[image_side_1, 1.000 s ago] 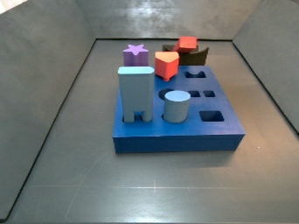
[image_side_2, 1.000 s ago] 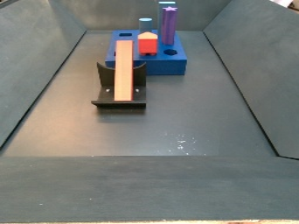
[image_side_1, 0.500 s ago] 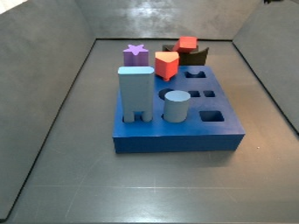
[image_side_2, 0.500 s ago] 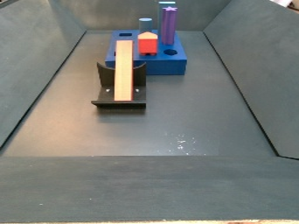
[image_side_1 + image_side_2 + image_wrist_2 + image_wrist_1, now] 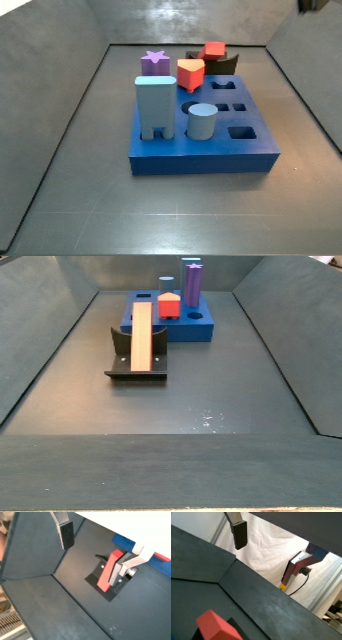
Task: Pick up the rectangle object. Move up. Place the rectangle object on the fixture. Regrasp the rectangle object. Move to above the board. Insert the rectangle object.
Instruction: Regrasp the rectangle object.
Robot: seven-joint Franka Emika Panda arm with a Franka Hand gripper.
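The rectangle object (image 5: 140, 344), a long plain red block, lies slanted on the dark fixture (image 5: 118, 356), in front of the blue board (image 5: 203, 326). My gripper (image 5: 98, 549) hangs high above them and touches nothing. It is open, and the grey floor shows between its fingers (image 5: 65, 534). In that wrist view the red block (image 5: 109, 571) on the fixture (image 5: 97, 568) shows between them too. Another wrist view shows the gripper (image 5: 270, 551) against a white cloth, with the block's red end (image 5: 216, 626) at the picture's edge. A side view shows the block's end (image 5: 214, 50) behind the board (image 5: 207, 155).
In the board stand a tall light-blue block (image 5: 155, 105), a grey-blue cylinder (image 5: 202, 121), a purple star piece (image 5: 155, 62) and a red house-shaped piece (image 5: 191, 72). Several holes (image 5: 245, 131) are open on its right side. Sloping grey walls (image 5: 54, 346) ring the floor.
A dark bit of the arm has edged into the top right corner of a side view. The block, the fixture and the board have not moved.
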